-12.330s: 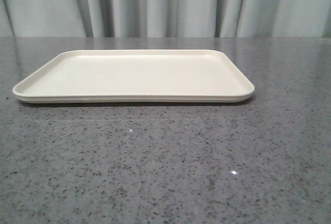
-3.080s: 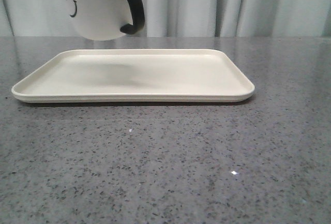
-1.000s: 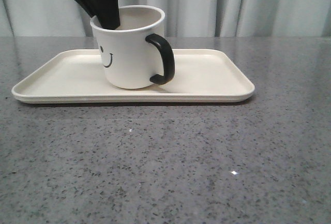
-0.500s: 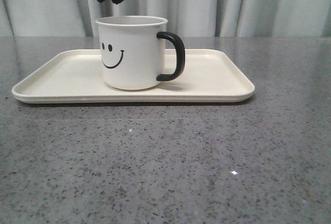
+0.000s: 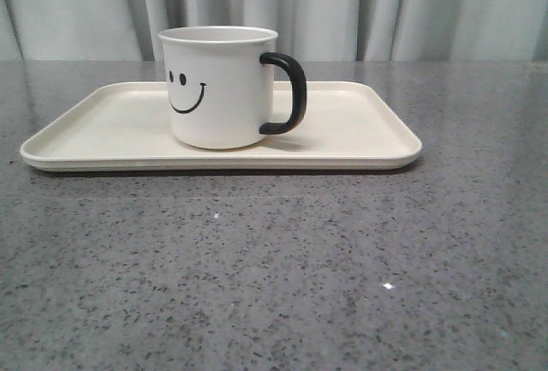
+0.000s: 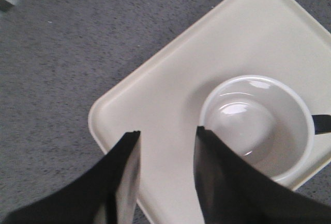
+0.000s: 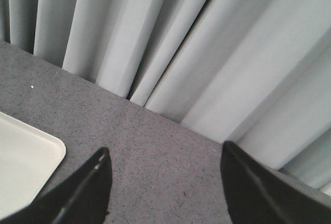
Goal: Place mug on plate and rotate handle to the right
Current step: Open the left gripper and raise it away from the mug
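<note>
Front cam: I see the mug (image 5: pixel 218 88), white w/ a black smiley, standing upright on the plate (image 5: pixel 360 131), a wide cream tray on the grey speckled table (image 5: pixel 274 268). The mug sits a bit left of the plate's centre, base flat, well inside the rim. The handle (image 5: pixel 289 93) sticks out to the right, side-on to the camera.

Left wrist cam: my left gripper (image 6: pixel 165 136) hangs above the plate, just beside the mug (image 6: pixel 258 125), not touching it. Its fingers (image 6: pixel 126 172) are spread w/ nothing between them; bare plate (image 6: pixel 170 100) shows through the gap. The mug looks empty inside.

Right wrist cam: my right gripper (image 7: pixel 165 162) is spread wide, holding nothing, over the table by one corner of the plate (image 7: pixel 26 151), w/ grey curtains (image 7: pixel 181 43) behind.

My read: both parts look done: mug on plate, handle to the right. I judge nothing is left but pulling the arms clear, w/o bumping the mug.
</note>
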`<state>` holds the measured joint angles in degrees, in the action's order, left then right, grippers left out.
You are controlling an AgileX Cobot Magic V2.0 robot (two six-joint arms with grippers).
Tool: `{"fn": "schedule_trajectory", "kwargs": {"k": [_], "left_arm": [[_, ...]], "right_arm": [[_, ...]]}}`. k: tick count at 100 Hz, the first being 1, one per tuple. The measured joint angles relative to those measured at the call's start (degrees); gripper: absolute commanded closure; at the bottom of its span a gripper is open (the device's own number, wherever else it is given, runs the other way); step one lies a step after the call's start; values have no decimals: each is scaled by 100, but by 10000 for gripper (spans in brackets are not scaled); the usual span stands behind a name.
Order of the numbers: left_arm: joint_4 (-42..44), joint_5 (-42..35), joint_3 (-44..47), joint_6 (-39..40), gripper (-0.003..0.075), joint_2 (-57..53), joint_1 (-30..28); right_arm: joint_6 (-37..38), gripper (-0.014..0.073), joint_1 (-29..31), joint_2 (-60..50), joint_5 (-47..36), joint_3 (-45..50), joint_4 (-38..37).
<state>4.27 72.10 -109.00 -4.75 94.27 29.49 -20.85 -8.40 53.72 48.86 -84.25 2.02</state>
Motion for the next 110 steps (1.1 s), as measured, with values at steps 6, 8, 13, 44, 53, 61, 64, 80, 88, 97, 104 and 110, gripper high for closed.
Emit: {"fn": "schedule_trajectory", "kwargs": {"k": [6, 8, 13, 44, 53, 61, 64, 80, 88, 97, 104, 110], "left_arm": [[176, 11, 0, 59, 457, -229, 0], [243, 11, 0, 90, 457, -309, 0], [380, 24, 0, 129, 457, -493, 0], [1017, 71, 23, 326, 567, -1705, 0], [1284, 71, 190, 409, 666, -2115, 0], [1472, 82, 389, 475, 739, -2463, 0], [1543, 94, 495, 512, 741, -2616, 0], [1950, 94, 1084, 858, 740, -3344, 0], [2138, 102, 1459, 1024, 740, -3688, 0], [2268, 106, 1848, 1102, 740, -4048, 0], [2344, 116, 2099, 1143, 740, -4280, 0], [2371, 116, 2265, 1151, 740, -4405, 0]], "right_arm": [[0, 128, 0, 0, 0, 0, 0], [0, 128, 0, 0, 0, 0, 0], [0, 128, 0, 0, 0, 0, 0], [0, 128, 0, 0, 0, 0, 0], [0, 128, 0, 0, 0, 0, 0], [0, 128, 0, 0, 0, 0, 0], [0, 128, 0, 0, 0, 0, 0], [0, 128, 0, 0, 0, 0, 51], [0, 128, 0, 0, 0, 0, 220], [0, 128, 0, 57, 0, 0, 529], [-11, 128, -11, 174, 0, 0, 823], [-111, 128, -11, 306, 0, 0, 1143]]}}
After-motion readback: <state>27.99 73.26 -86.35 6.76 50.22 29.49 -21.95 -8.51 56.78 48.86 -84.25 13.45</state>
